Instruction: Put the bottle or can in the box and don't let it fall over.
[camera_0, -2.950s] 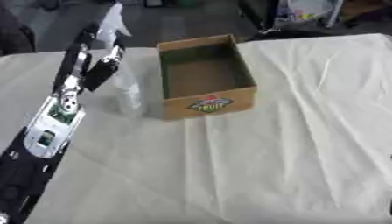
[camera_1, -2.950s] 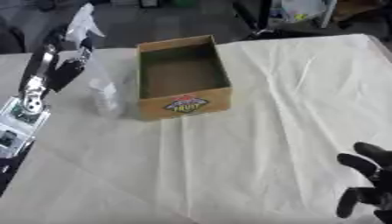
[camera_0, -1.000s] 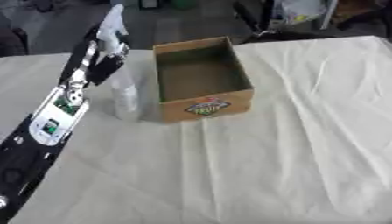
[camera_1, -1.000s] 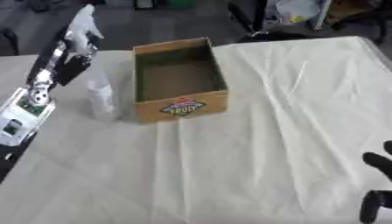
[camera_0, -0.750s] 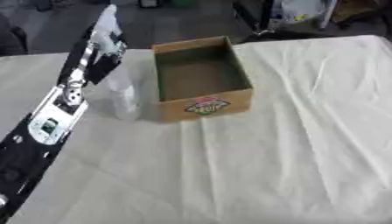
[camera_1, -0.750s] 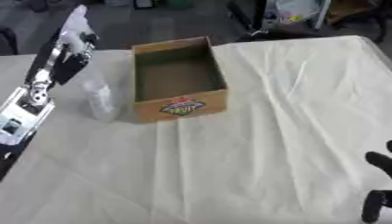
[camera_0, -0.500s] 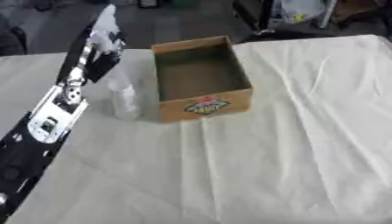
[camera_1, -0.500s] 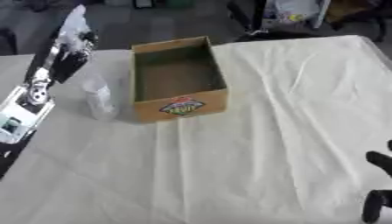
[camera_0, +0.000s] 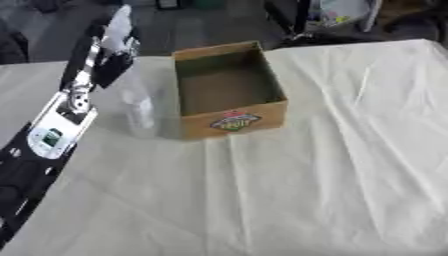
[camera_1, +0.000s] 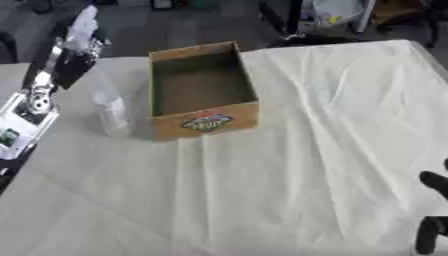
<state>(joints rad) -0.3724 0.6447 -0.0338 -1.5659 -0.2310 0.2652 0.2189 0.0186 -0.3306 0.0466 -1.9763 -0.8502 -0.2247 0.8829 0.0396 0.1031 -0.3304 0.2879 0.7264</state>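
A clear plastic bottle (camera_0: 140, 107) stands upright on the white cloth, just left of the open cardboard box (camera_0: 229, 85), close to its left wall. The box is empty and has a fruit label on its front. My left arm comes in from the lower left, and my left hand (camera_0: 112, 46) is at the bottle's top. The blur hides whether it touches the bottle. Part of my right hand (camera_1: 432, 210) shows at the lower right edge of the right eye view, with dark fingers pointing left and holding nothing.
A white cloth (camera_0: 332, 165) covers the table, with wide free room to the right of and in front of the box. Beyond the far edge are a dark floor and some clutter (camera_0: 337, 15).
My left hand has moved a little but is still at the bottle's top. The bottle and box have stayed put. My right hand has hardly moved.
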